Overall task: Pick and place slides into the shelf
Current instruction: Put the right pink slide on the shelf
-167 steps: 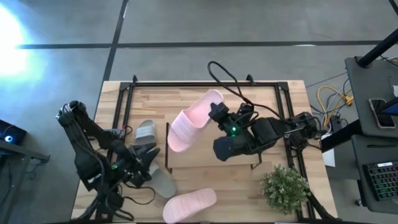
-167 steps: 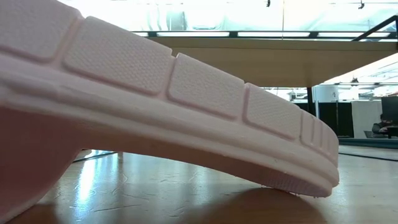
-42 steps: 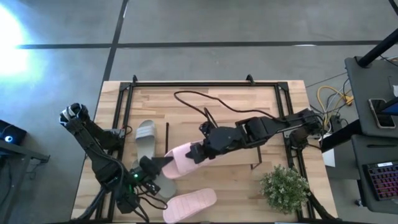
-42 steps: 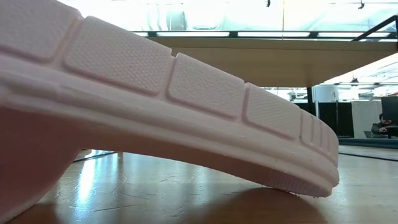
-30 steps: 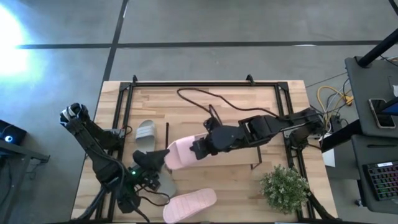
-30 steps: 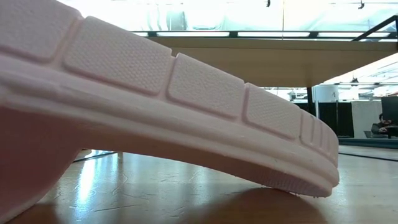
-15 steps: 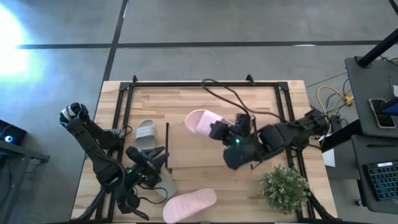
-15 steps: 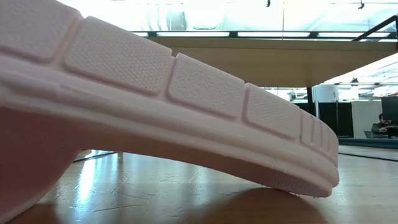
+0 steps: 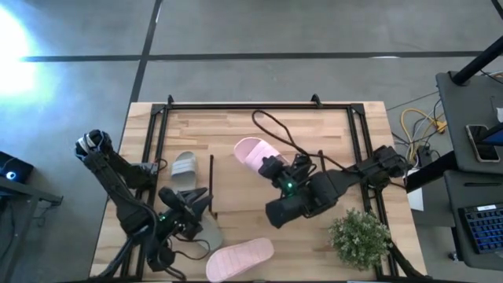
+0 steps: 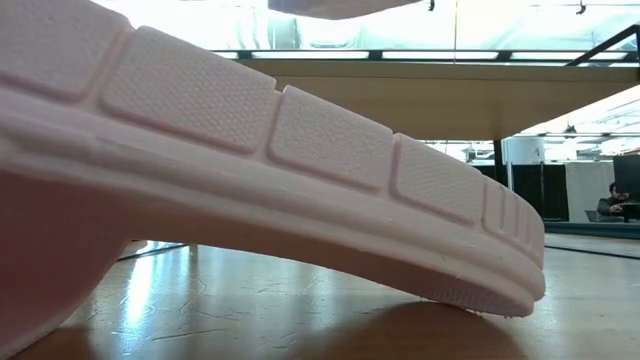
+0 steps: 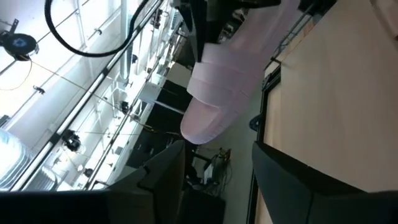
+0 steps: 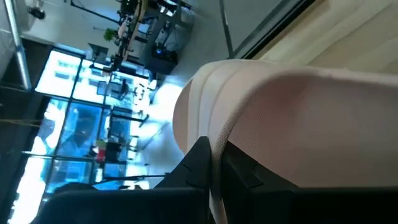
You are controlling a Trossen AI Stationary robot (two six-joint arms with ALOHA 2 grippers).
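My right gripper (image 9: pixel 271 167) is shut on a pale pink slide (image 9: pixel 251 152) and holds it in the air over the shelf (image 9: pixel 244 196), a low rack with a wooden plank top. The left wrist view shows this slide (image 11: pixel 214 87) aloft. My left gripper (image 9: pixel 196 206) is open near the table's left near corner, beside a grey-green slide (image 9: pixel 207 232) lying flat. A second grey-green slide (image 9: pixel 183 165) lies left of the shelf. The other pink slide (image 9: pixel 240 258) lies at the near edge, and its sole (image 10: pixel 250 170) fills the low view. My right gripper pinches the pink slide by the edge of its ribbed strap (image 12: pixel 208 134), which runs between the two fingers (image 12: pixel 199 158). The fingers reach it from the table's near right side. The slide is lifted clear of the shelf and table, tilted, with its free end (image 11: pixel 202 124) pointing away from the gripper.
A black tube frame (image 9: pixel 236 106) borders the table's far and side edges. A small green plant (image 9: pixel 360 236) stands at the near right corner. The right arm's cable (image 9: pixel 275 130) loops over the far half. Bare wood lies between the shelf and the far frame.
My right gripper has carried the pink slide from above the shelf's left end, toward the far edge and to the right. The slide has turned and now hangs clear above the shelf, while the arm's wrist has swung toward the near side.
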